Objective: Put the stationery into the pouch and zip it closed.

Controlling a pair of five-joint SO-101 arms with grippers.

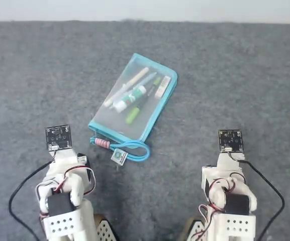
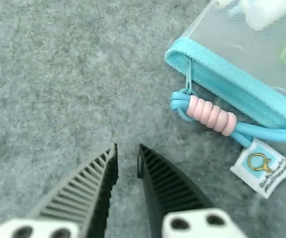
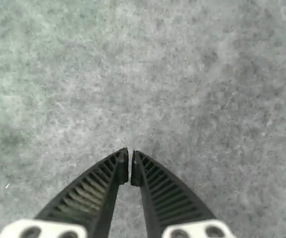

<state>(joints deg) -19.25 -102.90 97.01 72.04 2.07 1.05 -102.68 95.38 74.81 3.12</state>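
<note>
The left gripper (image 2: pixel 128 152) has its two black ridged fingers a little apart, with nothing between them. It hangs just over the fuzzy grey table cover (image 2: pixel 58 64), near one corner of the pouch but not touching it. The right gripper (image 3: pixel 130 159) has its fingers pressed almost together, also with nothing in them. It points down at bare grey cover, well apart from the pouch.

Just beside the left gripper lies a row of small pink beads (image 2: pixel 211 115) on a bright blue cord loop (image 2: pixel 266 133). A white cloth tag (image 2: pixel 261 167) sits on the cord. The cord hangs from a thin metal zip pull (image 2: pixel 188 74) at the corner, so it makes a handy thing to grab and tug.

The see-through flat pouch with the blue cloth edge (image 1: pixel 118 125) lies slanted on the table between the two arms, a bit farther out. The stationery (image 1: pixel 134 95), some pens, a white tube and a green marker, is all inside it.

The pull sits right at the end of the zip, so I think the pouch is zipped shut. That would be why both arms rest back with nothing held.
</note>
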